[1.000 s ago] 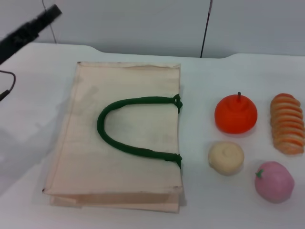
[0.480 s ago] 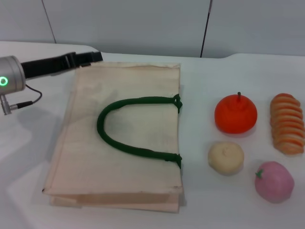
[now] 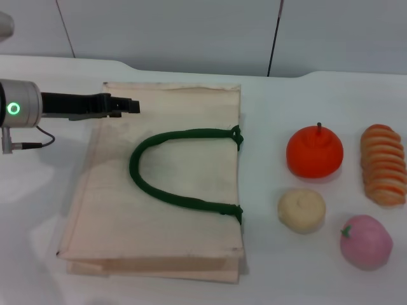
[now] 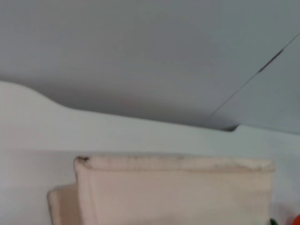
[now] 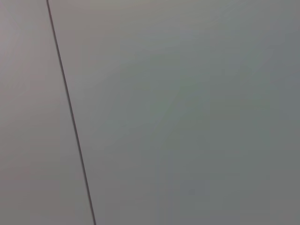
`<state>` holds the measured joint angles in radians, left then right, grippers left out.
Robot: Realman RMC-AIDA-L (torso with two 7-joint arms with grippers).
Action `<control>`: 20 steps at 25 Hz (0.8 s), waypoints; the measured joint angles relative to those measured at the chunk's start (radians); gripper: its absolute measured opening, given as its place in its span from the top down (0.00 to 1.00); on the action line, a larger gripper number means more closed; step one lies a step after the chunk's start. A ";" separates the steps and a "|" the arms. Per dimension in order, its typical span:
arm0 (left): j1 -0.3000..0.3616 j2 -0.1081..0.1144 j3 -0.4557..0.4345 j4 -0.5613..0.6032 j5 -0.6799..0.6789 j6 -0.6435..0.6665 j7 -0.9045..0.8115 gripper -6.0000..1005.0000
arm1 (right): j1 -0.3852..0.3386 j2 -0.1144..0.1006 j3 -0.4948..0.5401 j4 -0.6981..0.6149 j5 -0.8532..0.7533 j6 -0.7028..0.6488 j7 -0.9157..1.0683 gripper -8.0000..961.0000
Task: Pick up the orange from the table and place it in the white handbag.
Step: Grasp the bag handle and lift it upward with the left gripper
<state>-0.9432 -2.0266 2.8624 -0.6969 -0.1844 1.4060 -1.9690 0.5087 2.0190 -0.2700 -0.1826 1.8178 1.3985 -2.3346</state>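
White table (image 3: 280,279) | left gripper (image 3: 130,105) over white handbag (image 3: 178,241) edge (finger state unclear) | orange (image 3: 314,152) apart

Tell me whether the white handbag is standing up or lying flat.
Lying flat: the white handbag rests broad side down on the table, green handles spread across its top face.

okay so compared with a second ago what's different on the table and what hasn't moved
The left gripper has swung in from the far left corner and lowered, now reaching over the far left corner of the white handbag. It holds nothing. The orange, the cream bun, the pink fruit, the striped item and the bag stayed put. The right gripper is not visible.
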 joint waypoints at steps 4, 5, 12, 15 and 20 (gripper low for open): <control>-0.032 0.001 0.000 0.000 0.075 -0.004 -0.007 0.45 | 0.000 0.000 0.000 0.000 0.000 -0.002 0.000 0.20; -0.042 0.001 0.000 0.001 0.100 -0.006 -0.011 0.45 | 0.000 0.000 0.000 0.000 0.000 -0.002 0.000 0.20; -0.087 0.000 0.000 0.025 0.214 -0.024 -0.016 0.45 | 0.001 0.000 0.000 0.000 0.000 -0.011 0.000 0.20; -0.096 0.002 0.000 0.043 0.240 -0.025 -0.009 0.45 | 0.002 0.000 0.000 0.000 0.000 -0.012 0.000 0.20; -0.111 0.002 0.000 0.066 0.281 -0.025 -0.005 0.45 | 0.002 0.000 0.000 0.000 0.000 -0.012 0.000 0.20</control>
<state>-1.0546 -2.0248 2.8624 -0.6314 0.0968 1.3811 -1.9739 0.5108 2.0186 -0.2700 -0.1826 1.8177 1.3866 -2.3346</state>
